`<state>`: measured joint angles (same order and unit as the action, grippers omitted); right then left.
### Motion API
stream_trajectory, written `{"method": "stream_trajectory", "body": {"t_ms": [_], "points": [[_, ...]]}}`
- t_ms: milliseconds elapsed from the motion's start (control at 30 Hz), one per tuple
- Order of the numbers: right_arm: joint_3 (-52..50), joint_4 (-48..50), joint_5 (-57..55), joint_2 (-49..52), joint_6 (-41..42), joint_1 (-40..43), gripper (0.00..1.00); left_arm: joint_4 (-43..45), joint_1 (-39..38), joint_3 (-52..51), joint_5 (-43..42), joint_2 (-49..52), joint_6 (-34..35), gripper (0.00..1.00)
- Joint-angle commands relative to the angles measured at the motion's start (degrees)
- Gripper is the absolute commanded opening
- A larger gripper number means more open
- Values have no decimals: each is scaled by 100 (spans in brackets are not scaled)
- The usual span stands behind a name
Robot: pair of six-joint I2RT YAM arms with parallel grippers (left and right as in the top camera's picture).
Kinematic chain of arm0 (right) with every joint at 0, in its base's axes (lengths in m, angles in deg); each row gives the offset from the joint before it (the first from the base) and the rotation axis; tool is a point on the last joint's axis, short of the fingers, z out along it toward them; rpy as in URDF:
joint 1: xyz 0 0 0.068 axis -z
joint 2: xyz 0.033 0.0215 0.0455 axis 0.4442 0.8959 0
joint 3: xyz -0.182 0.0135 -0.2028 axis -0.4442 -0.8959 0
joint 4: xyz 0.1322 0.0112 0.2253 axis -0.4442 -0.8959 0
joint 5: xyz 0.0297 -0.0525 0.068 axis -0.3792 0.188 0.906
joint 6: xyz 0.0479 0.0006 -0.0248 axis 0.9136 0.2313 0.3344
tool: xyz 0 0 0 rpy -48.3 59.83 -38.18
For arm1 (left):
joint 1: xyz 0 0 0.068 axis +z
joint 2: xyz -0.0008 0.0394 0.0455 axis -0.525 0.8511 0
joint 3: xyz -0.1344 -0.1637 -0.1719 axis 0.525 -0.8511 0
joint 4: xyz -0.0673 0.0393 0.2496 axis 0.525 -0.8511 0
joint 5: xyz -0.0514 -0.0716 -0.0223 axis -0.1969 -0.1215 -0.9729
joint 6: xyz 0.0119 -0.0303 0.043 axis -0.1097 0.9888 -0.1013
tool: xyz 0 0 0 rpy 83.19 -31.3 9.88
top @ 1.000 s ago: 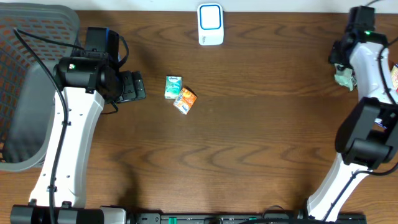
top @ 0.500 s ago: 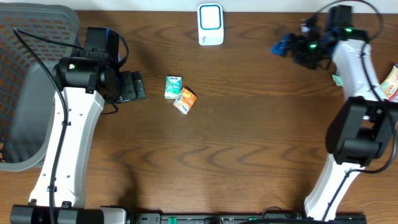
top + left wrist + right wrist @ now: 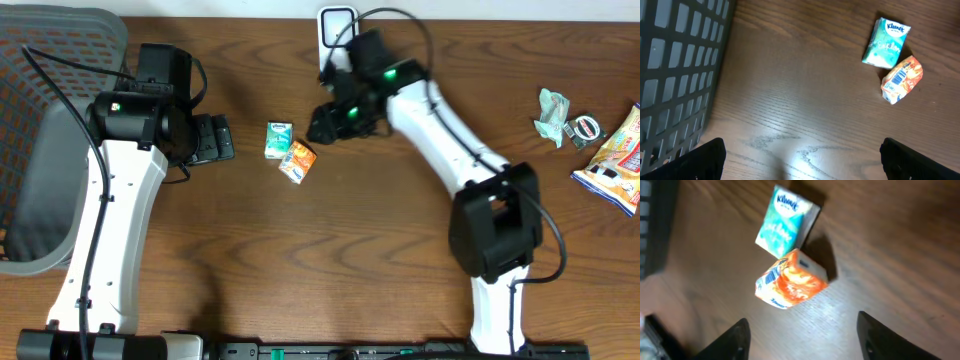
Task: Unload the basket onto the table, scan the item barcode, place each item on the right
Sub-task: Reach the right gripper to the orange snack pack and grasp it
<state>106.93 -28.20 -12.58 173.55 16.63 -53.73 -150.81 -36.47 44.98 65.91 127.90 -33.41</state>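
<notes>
Approach step of a barcode-scanning job on a brown wooden table [image 3: 400,260]. Low over the middle of it, right gripper [image 3: 326,122], jaws apart with nothing between them, aimed at two small packs. Just ahead of the fingertips, centred in the gap in the right wrist view: small orange packet [image 3: 790,282], lying tilted, with a printed barcode [image 3: 770,276] on its broad upper face. Just beyond that, touching or nearly touching it at a corner: teal Kleenex tissue pack [image 3: 785,222], lying flat, label up. Probable target the orange packet, judging by the alignment, though not certain. Behind the right gripper, at the far table edge and partly covered by the arm: white scanner with blue trim [image 3: 337,20]. Well off on the far side of the packs, left gripper [image 3: 212,138], jaws spread to their widest and empty, with a dark mesh basket [image 3: 50,120] beside it. Well behind the right gripper, near the table's end: snack bag [image 3: 612,160] and crumpled wrapper [image 3: 552,115]. Nothing grasped yet. Next move, as a judgement: lower the jaws to either side of the orange packet without nudging the tissue pack, close, lift, then carry it back and turn the barcode face toward the scanner.
</notes>
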Motion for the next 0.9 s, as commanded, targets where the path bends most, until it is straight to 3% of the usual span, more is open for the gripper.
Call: {"method": "stream_trajectory", "body": {"t_ms": [0, 233, 300, 667, 733, 867], "points": [[-35, 24, -1069, 52, 1182, -498, 57, -20, 28, -11, 57, 9, -79, 98], [-195, 468, -2249, 52, 2608, -1209, 59, -20, 28, -11, 57, 9, -79, 98], [-356, 761, -2393, 55, 2887, -1368, 64, -20, 28, -11, 57, 9, -79, 98], [-1471, 1965, -2852, 55, 3499, -1416, 59, -20, 28, -11, 57, 9, -79, 97], [-1661, 2216, -2850, 55, 3497, -1416, 57, -20, 28, -11, 57, 9, -79, 98], [-1779, 2151, -2879, 55, 3412, -1392, 34, -20, 28, -11, 57, 9, -79, 98]]}}
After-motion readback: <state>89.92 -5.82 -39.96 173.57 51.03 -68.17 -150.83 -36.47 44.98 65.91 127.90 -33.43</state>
